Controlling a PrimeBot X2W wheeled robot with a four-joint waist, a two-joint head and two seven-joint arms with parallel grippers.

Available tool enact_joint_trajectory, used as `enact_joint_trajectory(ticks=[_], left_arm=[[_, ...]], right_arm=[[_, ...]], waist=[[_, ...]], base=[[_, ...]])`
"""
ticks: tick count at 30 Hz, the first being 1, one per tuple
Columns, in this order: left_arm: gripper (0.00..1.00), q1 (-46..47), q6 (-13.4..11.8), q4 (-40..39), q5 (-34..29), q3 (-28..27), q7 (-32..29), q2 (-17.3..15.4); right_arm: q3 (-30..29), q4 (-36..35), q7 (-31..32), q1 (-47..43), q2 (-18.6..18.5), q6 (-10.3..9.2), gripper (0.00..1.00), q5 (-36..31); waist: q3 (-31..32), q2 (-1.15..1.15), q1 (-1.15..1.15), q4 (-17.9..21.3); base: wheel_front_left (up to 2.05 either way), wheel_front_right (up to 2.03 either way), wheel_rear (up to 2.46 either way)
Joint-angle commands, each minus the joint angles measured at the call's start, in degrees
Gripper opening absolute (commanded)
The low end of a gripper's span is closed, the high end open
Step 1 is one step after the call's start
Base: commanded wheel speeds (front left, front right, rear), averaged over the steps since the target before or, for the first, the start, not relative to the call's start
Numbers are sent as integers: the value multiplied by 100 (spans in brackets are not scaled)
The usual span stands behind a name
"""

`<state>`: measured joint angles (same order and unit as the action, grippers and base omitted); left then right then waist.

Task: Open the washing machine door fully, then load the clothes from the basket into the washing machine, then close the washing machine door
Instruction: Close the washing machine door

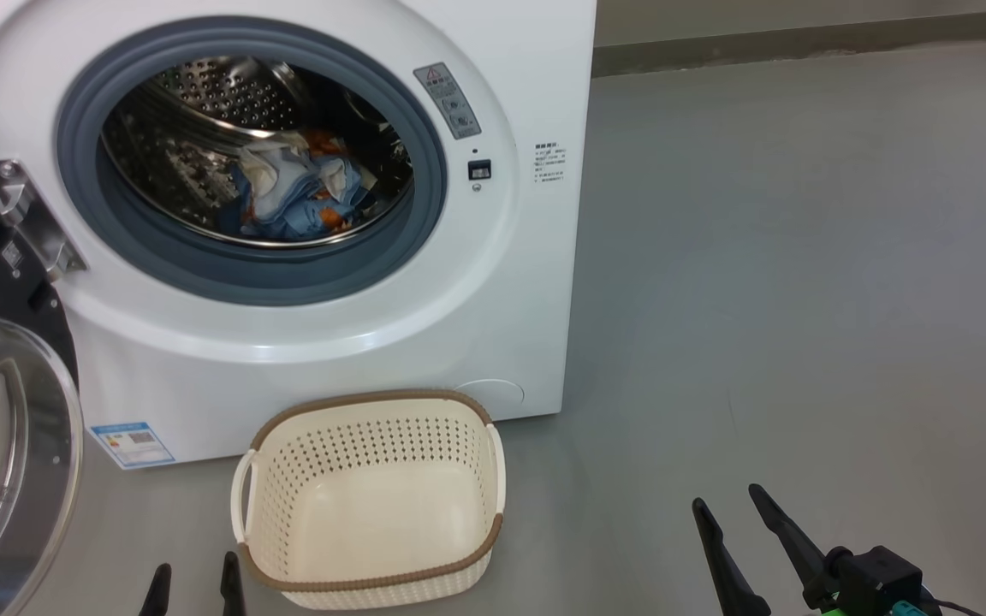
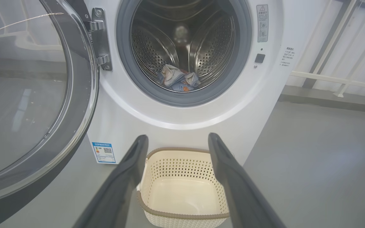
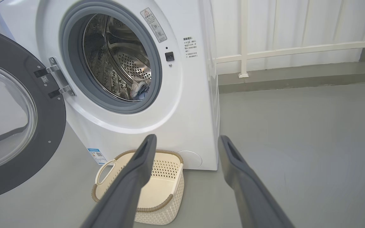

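At the far left, the washing machine door stands swung wide open on its metal hinge. It has a glossy black ring around a bulging clear glass bowl. Right of it, the washing machine is a big white front-loader, and its round mouth is lined by a grey rubber gasket. Low on its front at the left is a small blue label.

Inside the perforated steel drum, the clothes lie in a crumpled heap on the bottom. The heap is light blue fabric with orange-brown patches, mixed with cream cloth.

On the grey floor, the basket stands upright just in front of the machine, near its right lower corner. It is a cream-white rounded rectangle with perforated walls, a brown woven-look rim and a white handle on each side. Its smooth cream bottom lies bare.

The left gripper shows low at the near edge, just beside the basket's near left corner. Its jaws are spread, with nothing between them. The nearer finger does not touch the basket wall. Well to the right of the basket, the right gripper hangs over the floor. Its jaws are likewise spread apart and hold nothing.
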<state>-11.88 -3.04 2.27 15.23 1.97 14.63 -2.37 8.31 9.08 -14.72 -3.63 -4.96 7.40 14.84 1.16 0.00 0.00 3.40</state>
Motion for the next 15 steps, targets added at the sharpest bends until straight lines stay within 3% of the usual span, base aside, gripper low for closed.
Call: enact_joint_trajectory(ticks=[1, 15], left_arm=[[100, 160, -38, -131, -55, -168, 37, -51], [100, 219, -25, -168, -83, -175, 37, -51]], right_arm=[[114, -146, -28, 74, -18, 9, 100, 4], [140, -158, -28, 112, -12, 9, 100, -4]], waist=[[-2, 0, 0, -1], [-41, 0, 0, -203]], base=[[-88, 88, 0], [-17, 17, 0]])
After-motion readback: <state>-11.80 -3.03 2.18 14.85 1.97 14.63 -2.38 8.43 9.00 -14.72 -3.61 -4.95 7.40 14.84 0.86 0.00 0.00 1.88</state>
